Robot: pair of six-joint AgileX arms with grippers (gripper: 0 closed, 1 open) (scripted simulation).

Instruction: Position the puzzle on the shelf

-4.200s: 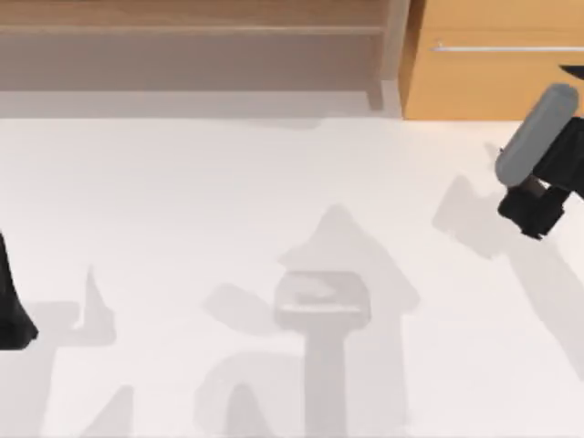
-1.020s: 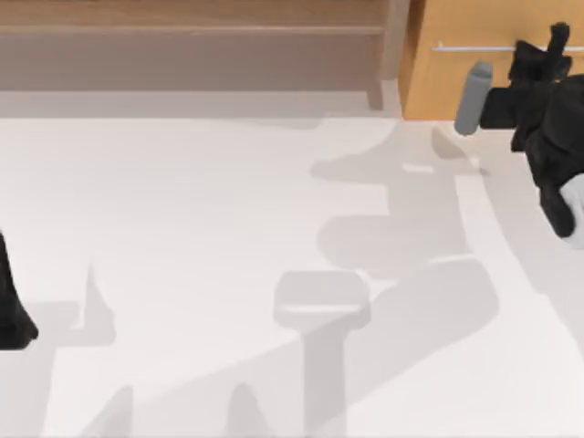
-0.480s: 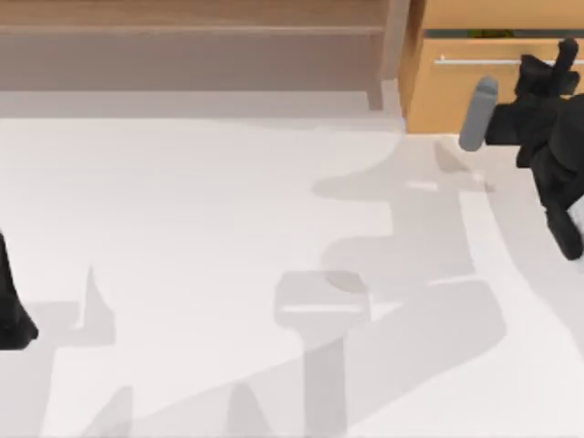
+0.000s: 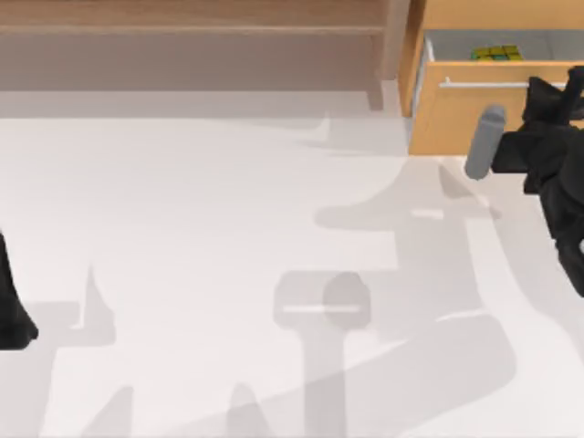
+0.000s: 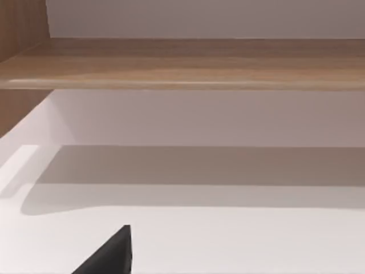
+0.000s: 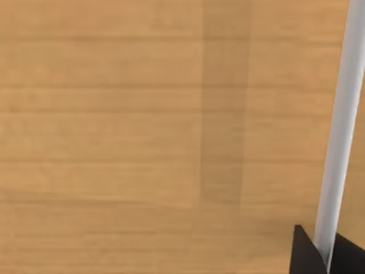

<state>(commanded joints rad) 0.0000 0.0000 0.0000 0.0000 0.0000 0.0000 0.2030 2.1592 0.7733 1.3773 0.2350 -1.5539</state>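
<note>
**Drawer stands open with the puzzle inside; right gripper at its handle**

The white tabletop (image 4: pixel 210 237) takes up most of the top view, crossed by soft grey shadows of the arms. Along the upper edge of the frame, from the left corner to past the middle, runs the long light-brown shelf (image 4: pixel 192 32), its horizontal boards ending in a vertical post at the upper centre-right. In the left wrist view the same shelf (image 5: pixel 188 63) shows as one broad wooden board with a bare white surface beneath it.

Just beside the post, in the upper right corner of the top view, stands the orange-wood drawer cabinet (image 4: pixel 484 11). Its drawer (image 4: pixel 461 119) is pulled out toward the tabletop, so that the grey inside is open to the camera. In that drawer, toward its front, lies the puzzle (image 4: pixel 495 53), a small cube of yellow and green squares; it is in the drawer, not on the shelf, and nothing touches it.

A thin metal handle (image 4: pixel 479 85) runs across the drawer front. The right gripper (image 4: pixel 558 91) is at the right end of this handle, at the right edge of the frame. In the right wrist view the handle (image 6: pixel 336 131) runs as a pale bar over the wood grain, and two dark fingers (image 6: pixel 305 257) sit close on either side of it, closed around the bar.

The left gripper (image 4: pixel 11 306) is parked at the left edge of the top view, low over the tabletop; whether its fingers are open I cannot tell.
</note>
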